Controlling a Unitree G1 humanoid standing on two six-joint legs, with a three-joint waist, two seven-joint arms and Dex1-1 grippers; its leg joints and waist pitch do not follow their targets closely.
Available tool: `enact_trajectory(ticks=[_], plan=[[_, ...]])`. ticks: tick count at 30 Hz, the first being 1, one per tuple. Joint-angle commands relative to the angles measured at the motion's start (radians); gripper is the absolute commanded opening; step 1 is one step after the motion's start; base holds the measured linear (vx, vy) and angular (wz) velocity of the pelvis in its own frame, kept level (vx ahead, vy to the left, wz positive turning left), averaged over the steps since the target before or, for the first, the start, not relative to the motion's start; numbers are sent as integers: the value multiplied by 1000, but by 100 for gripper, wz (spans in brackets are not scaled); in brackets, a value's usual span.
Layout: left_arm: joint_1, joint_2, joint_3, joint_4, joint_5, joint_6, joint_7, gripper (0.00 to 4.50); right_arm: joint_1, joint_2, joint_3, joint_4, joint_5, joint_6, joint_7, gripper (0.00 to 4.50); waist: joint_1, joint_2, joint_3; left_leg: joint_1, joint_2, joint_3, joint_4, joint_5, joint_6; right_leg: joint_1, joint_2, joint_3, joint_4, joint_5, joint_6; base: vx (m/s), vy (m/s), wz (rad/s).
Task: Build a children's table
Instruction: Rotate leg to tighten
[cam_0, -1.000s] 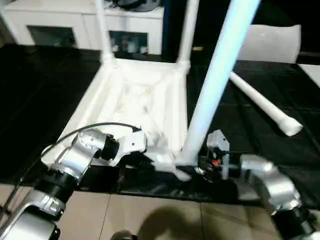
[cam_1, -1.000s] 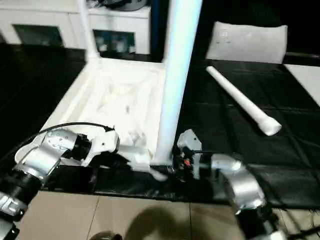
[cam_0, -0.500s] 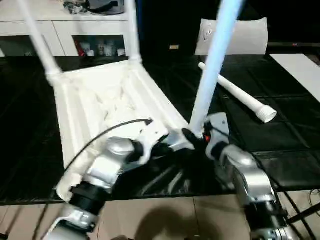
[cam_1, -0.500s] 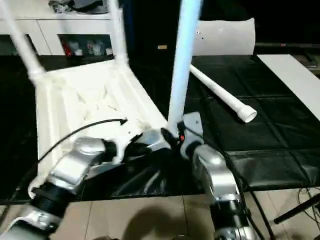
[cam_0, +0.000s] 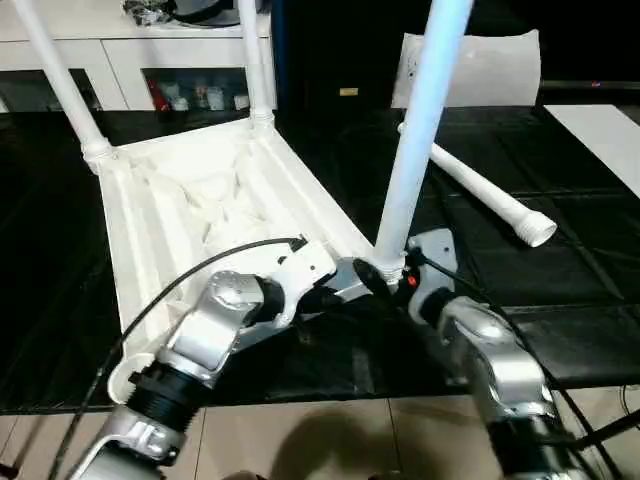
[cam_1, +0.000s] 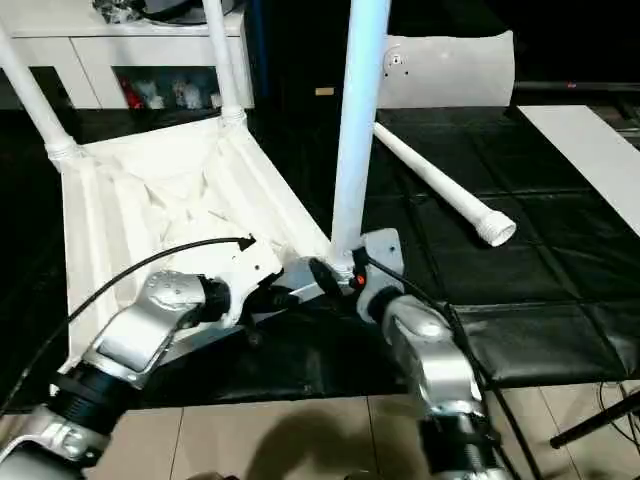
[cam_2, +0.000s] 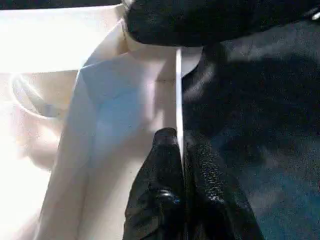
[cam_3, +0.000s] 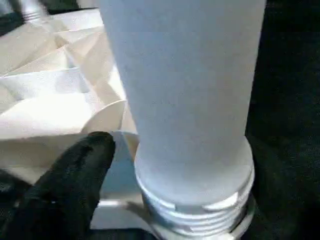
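Plainly, the step in hand is seating the third leg, and it wants care rather than force. The tabletop (cam_0: 118, 250) lies ribbed side up on the black-covered table. Two legs already stand in its far corners, one toward 11 o'clock (cam_0: 60, 85) and one toward 1 o'clock (cam_0: 255, 60). The third leg (cam_0: 415, 150) rises from the near corner at about 5 o'clock and leans slightly toward 1 o'clock. The fourth leg (cam_0: 480, 190) lies loose on the table, out at 3 o'clock from the tabletop.

The left hand (cam_2: 181, 145) is pinched closed on the thin rim of the tabletop just beside that near corner, bracing it. The right hand (cam_0: 385, 278) sits at the base of the third leg, but it is not clamped on the leg.

The threaded collar (cam_3: 195, 210) at the leg's foot has several turns showing above the corner, so the leg is probably not home yet. To finish well, the robot should bring the leg square to the tabletop before turning further, since a tilted start risks crossing the plastic threads. It should turn from low on the leg, where the grip is firmest, while the left hand holds the rim down so the light tabletop does not spin or slide on the table. The turning is done when no thread shows.
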Motion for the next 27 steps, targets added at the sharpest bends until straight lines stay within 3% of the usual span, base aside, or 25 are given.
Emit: enact_trajectory(ticks=[1, 5, 9, 14, 17, 23, 27], plan=[[-3, 26, -2, -5, 15, -44, -22, 0, 18, -5, 55, -8, 27, 15, 72, 445, 4, 5, -53, 7, 43, -20, -70, -336, 7, 34, -58, 39, -88, -287, -160, 0, 0, 0], [-3, 104, -21, 15, 0, -148, -122, 0, 25, -108, 40, -28, 40, -33, 186, 445, 8, 5, -57, 5, 43, -17, -64, -286, 21, 37, -58, 38, -80, -208, -189, 0, 0, 0], [-12, 151, -41, 44, -31, -232, -221, 0, 20, -189, 39, -32, 56, -77, 310, 445, 14, -1, -61, 4, 45, -12, -57, -222, 53, 38, -57, 37, -68, -104, -222, 0, 0, 0], [-43, 204, -68, 121, -51, -364, -376, 0, -26, -273, 40, 3, 82, -102, 449, 445, 28, 0, -60, 5, 47, -10, -54, -210, 69, 39, -61, 35, -64, -108, -233, 0, 0, 0], [-72, 219, -80, 153, -61, -399, -447, 0, -58, -326, 91, 17, 77, -128, 563, 445, 37, 1, -60, 9, 49, -8, -53, -226, 63, 37, -61, 35, -64, -138, -235, 0, 0, 0], [-108, 228, -118, 209, -56, -479, -522, 0, -92, -348, 162, 45, 63, -182, 688, 445, 57, -2, -63, 11, 52, -6, -50, -205, 67, 35, -63, 35, -58, -110, -246, 0, 0, 0], [-124, 226, -140, 244, -45, -534, -565, 0, -118, -353, 201, 83, 45, -213, 746, 410, 62, -5, -61, 7, 52, -7, -50, -211, 63, 37, -65, 33, -57, -124, -247, 0, 0, 0]])
